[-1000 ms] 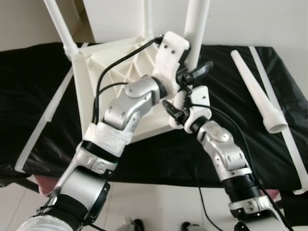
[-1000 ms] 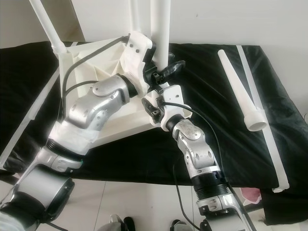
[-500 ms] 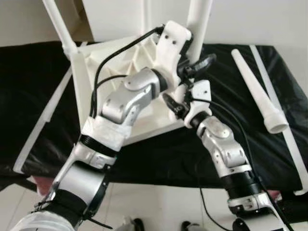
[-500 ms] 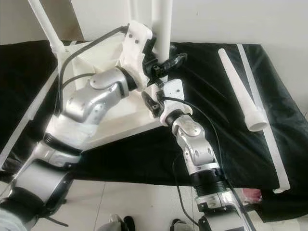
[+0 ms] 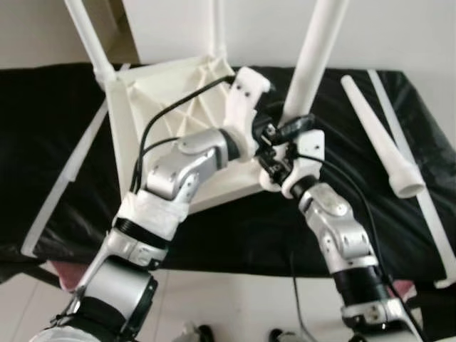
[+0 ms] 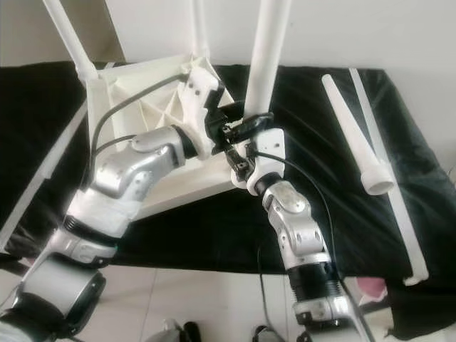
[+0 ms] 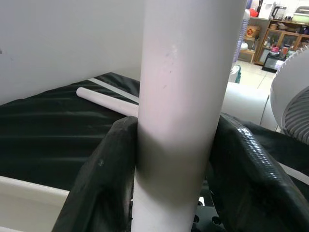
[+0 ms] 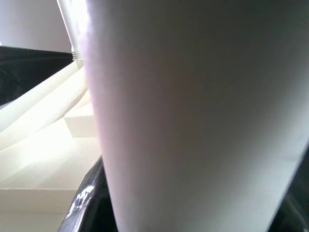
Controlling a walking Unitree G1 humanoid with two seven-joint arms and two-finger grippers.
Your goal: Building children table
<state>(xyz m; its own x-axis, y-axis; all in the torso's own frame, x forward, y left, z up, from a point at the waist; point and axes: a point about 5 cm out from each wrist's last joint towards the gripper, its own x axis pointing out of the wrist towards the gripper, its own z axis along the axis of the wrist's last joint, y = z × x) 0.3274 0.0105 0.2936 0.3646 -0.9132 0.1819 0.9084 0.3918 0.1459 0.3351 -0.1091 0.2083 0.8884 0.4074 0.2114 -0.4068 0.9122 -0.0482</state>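
Both pincers meet at the foot of one white leg [image 5: 313, 53], at the near right corner of the upturned white table [image 5: 174, 92] that lies on a worktop [image 5: 43, 142] draped in black cloth. The left pincer [image 5: 285, 130] reaches in from the table side and is closed on the leg low down; in the left wrist view its two black fingers [image 7: 96, 174] press against the leg [image 7: 186, 96] on either side, with no gap between pad and plastic. The right pincer [image 5: 274, 160] sits just below and in front of the left one, at the same corner, its white wrist housing almost touching the left pincer's finger. In the right wrist view the leg [image 8: 193, 111] stands right against the camera with a black finger [image 8: 89, 203] beside it, but how tightly this pincer is closed cannot be told. The held leg rises from the pincers and tilts to the right, away from the table's ribbed underside. Beyond the left pincer, at the table's far left corner, another leg [image 5: 89, 35] stands seated and leaning left, and a third, thinner one [image 5: 217, 28] rises at the far edge. To the right of the right pincer, well apart, a loose tapered leg [image 5: 377, 139] lies on the cloth with its wide open end toward the robot, and a long thin white rail [image 5: 417, 178] lies just beside it, nearer the worktop's right edge. Another white rail [image 5: 60, 192] lies along the cloth to the left of the table.
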